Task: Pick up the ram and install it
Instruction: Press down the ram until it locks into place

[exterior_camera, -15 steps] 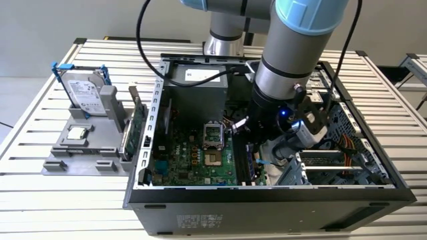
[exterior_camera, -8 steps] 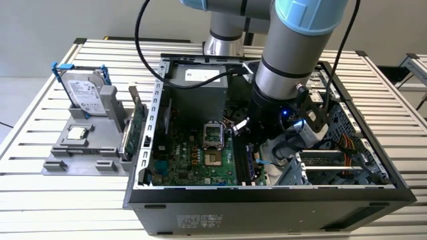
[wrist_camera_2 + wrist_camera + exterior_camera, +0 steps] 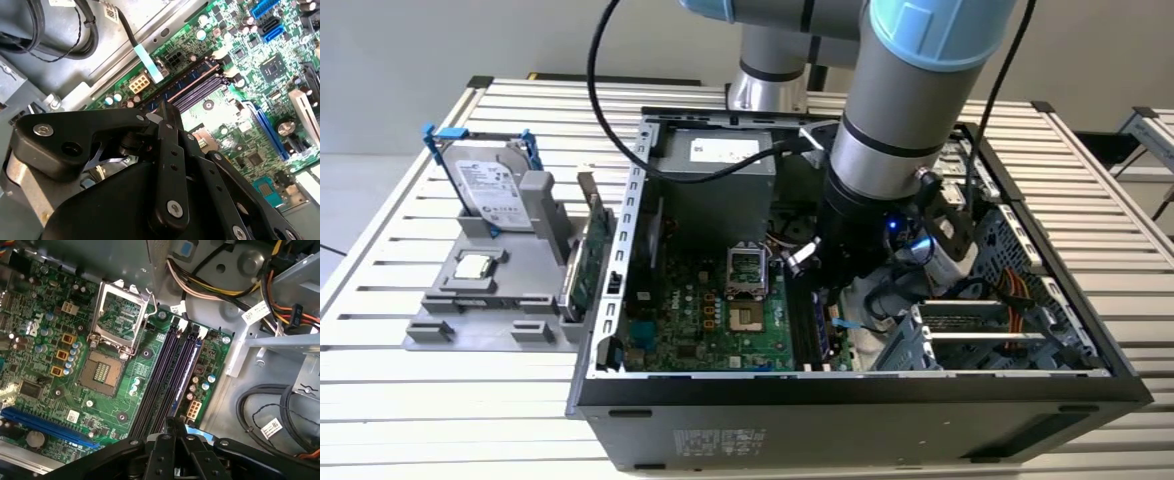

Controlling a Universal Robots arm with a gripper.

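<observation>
Black steel of the computer case (image 3: 854, 395) surrounds our arm; below lies the green motherboard (image 3: 50, 340), where we see the ram (image 3: 186, 367) seated in its slot, our gripper (image 3: 172, 422) pinched narrow just above it.

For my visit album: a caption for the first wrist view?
Gripper poised over the motherboard's memory slots, beside the open processor socket.

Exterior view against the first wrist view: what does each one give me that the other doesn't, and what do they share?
Exterior view: the hard drive and green card standing in the grey holder beside the case. First wrist view: the hand over one end of the memory slots, and a long blue slot. Shared: the open processor socket on the green motherboard.
</observation>
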